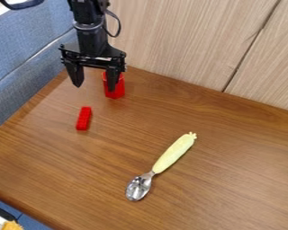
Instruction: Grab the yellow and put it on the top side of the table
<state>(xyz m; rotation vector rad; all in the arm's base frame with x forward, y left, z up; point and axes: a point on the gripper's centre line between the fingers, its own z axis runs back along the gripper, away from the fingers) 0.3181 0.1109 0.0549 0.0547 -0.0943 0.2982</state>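
My claw (95, 81) is open and unloaded above the far-left part of the surface (231, 152). The yellow-handled spoon (174, 153) lies diagonally near the middle. For pickup, I should align both fingers across the handle, descend vertically, then close at mid-handle.

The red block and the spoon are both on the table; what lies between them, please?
Between the red block and the spoon lies bare wooden table, in the camera view.

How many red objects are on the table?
2: a brick left of centre in the picture, and a container partly behind the gripper, near the far edge of the table.
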